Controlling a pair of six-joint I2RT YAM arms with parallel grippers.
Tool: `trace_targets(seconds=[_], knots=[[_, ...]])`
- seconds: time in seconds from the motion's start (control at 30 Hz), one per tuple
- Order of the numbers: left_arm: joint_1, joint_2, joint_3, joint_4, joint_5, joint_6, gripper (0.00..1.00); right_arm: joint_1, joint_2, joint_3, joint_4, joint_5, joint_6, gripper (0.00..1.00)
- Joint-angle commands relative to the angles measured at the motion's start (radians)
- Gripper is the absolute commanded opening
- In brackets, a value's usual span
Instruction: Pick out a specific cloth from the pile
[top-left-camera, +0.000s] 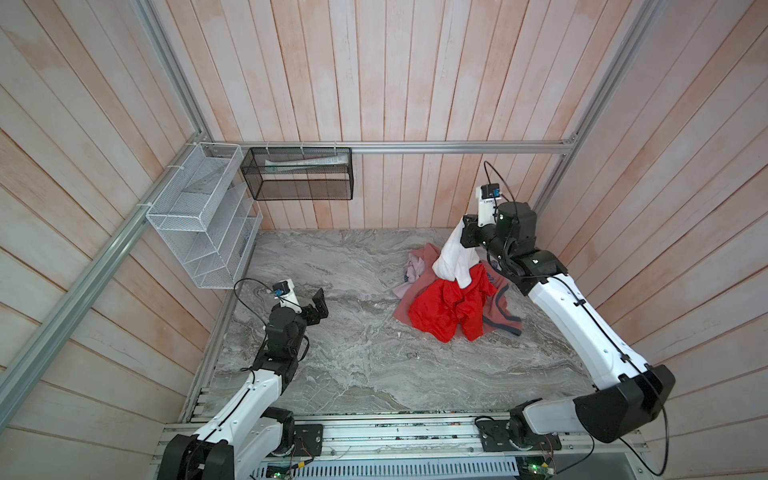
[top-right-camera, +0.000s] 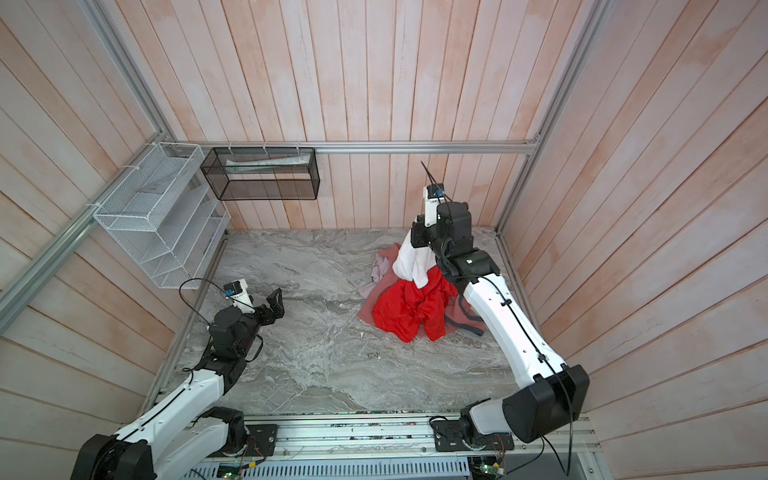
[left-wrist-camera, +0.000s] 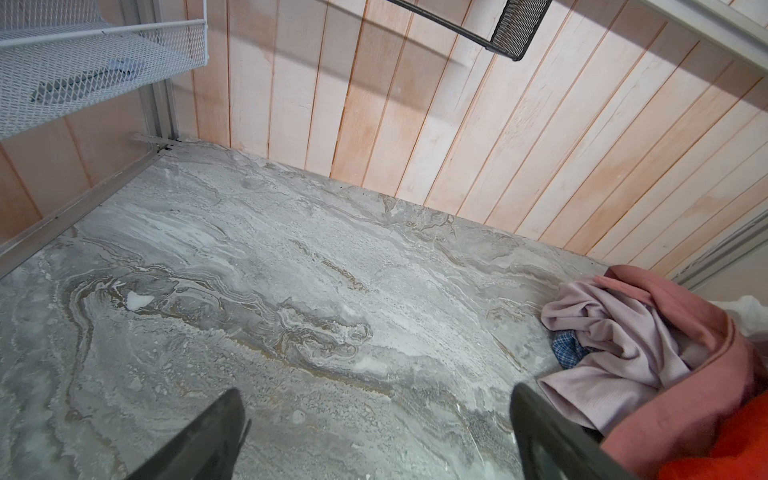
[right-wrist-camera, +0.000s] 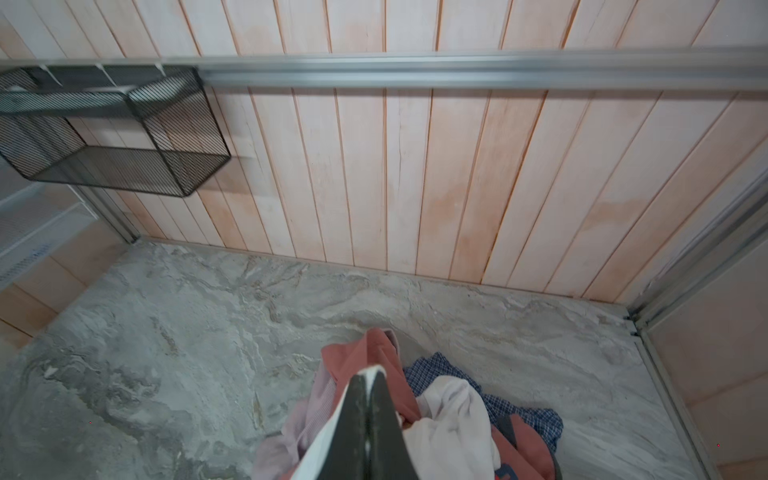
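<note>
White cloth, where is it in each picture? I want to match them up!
In a top view: the white cloth hangs from the right arm's jaws, over the red garment.
In a top view: the cloth sits right of middle, same pose.
Left wrist: a white sliver behind the dusty pink garment, probably it.
Right wrist: pinched in the shut jaws, bunched beside them.
Shared landmark: the black mesh basket on the back wall, in all four.

Walls (top-left-camera: 374, 83): pale, pink-tinged wooden planks on three sides, evenly lit. Floor surface (top-left-camera: 332, 365): grey marbled slab with brown veining. An aluminium rail (top-left-camera: 457, 146) crosses the back wall and carries a black mesh basket (top-left-camera: 297, 174). A white wire rack (top-left-camera: 199, 216) hangs in the left corner.
</note>
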Motion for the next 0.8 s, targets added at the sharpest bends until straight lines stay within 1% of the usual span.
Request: trace_targets(seconds=[0.0,0.13,0.23,0.33,0.4,0.43,0.53,0.57,0.6,0.63,0.77], knots=[[0.001,0.009,-0.009,0.005,0.008,-0.004,1.00,-0.049,0.034,-0.067,0.094,0.013,-0.036,0.00],[0.000,0.011,-0.007,0.004,0.008,-0.004,1.00,-0.107,0.104,-0.114,0.154,0.027,-0.067,0.00],[0.001,0.016,-0.003,0.006,0.010,-0.003,1.00,-0.158,0.168,-0.115,0.178,-0.028,-0.077,0.00],[0.000,0.023,-0.001,0.005,0.010,-0.004,1.00,-0.165,0.220,-0.105,0.199,-0.043,-0.131,0.00],[0.001,0.026,0.002,0.004,0.010,-0.004,1.00,-0.179,0.257,-0.078,0.180,-0.064,-0.109,0.00],[0.001,0.029,0.004,0.002,0.009,-0.003,1.00,-0.195,0.276,-0.064,0.165,-0.108,-0.088,0.01],[0.000,0.031,0.005,0.001,0.008,-0.004,1.00,-0.220,0.318,-0.039,0.112,-0.244,-0.050,0.27],[0.001,0.030,0.005,0.001,0.007,-0.003,1.00,-0.217,0.325,-0.036,0.097,-0.267,-0.054,0.34],[0.000,0.030,0.005,0.003,0.005,-0.004,1.00,-0.213,0.330,-0.036,0.085,-0.284,-0.054,0.44],[0.000,0.031,0.005,0.005,0.004,-0.004,1.00,-0.211,0.335,-0.041,0.076,-0.285,-0.055,0.52],[0.000,0.036,0.007,0.007,0.008,-0.001,1.00,-0.218,0.367,-0.027,0.014,-0.256,-0.081,0.52]])
